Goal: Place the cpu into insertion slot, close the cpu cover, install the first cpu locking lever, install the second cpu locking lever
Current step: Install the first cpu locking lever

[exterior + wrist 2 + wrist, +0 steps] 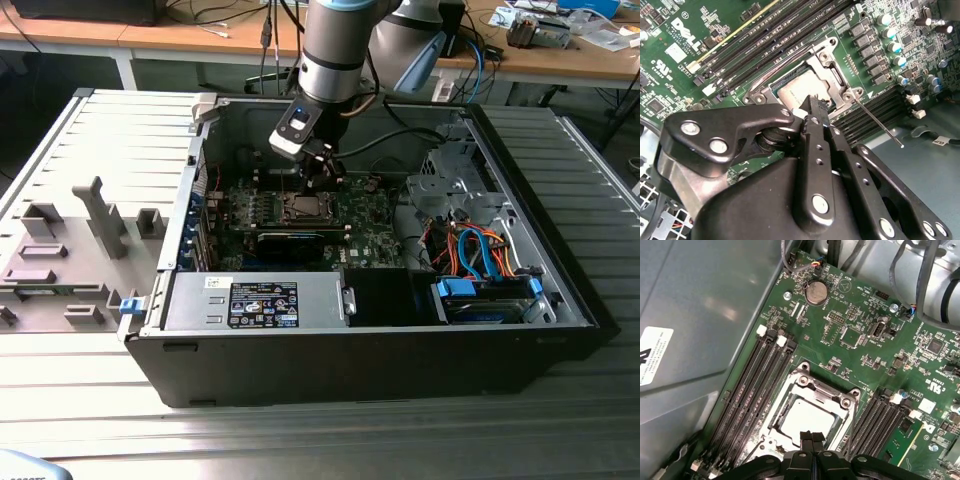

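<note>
My arm reaches down into an open black steel computer case [300,360] lying on a ribbed metal tabletop [560,440]. Inside lies the flat green motherboard [840,365], crossed by long, narrow black memory slots [755,390]. Between those rows is the square insertion slot [302,208]. The cpu cover [815,387], a thin silvery frame plate, lies flat over it. Through the cover's square window the cpu [807,420] shows its dull, smooth grey metal top, seated in the slot. A thin, straight steel lever rod [877,124] slants away from the socket's corner. My matte black end effector [812,437] hangs just over the cpu's edge, fingertips pressed together.
</note>
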Action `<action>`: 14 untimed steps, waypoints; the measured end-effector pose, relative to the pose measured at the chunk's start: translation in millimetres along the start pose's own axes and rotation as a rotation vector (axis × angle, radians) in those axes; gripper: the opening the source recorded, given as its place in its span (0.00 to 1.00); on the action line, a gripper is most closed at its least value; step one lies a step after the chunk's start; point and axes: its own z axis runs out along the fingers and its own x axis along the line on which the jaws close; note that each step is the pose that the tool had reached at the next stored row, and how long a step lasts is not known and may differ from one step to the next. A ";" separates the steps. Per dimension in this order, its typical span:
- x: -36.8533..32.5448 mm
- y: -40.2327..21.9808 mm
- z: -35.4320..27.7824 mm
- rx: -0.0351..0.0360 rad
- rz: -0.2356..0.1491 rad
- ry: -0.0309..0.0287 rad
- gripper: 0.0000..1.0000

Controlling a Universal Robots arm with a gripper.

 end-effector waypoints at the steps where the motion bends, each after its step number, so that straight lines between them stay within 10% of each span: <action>1: 0.0 0.0 0.0 0.0001 -0.002 -0.0001 0.11; 14: 0.0 0.0 0.0 0.0028 -0.061 -0.0045 0.11</action>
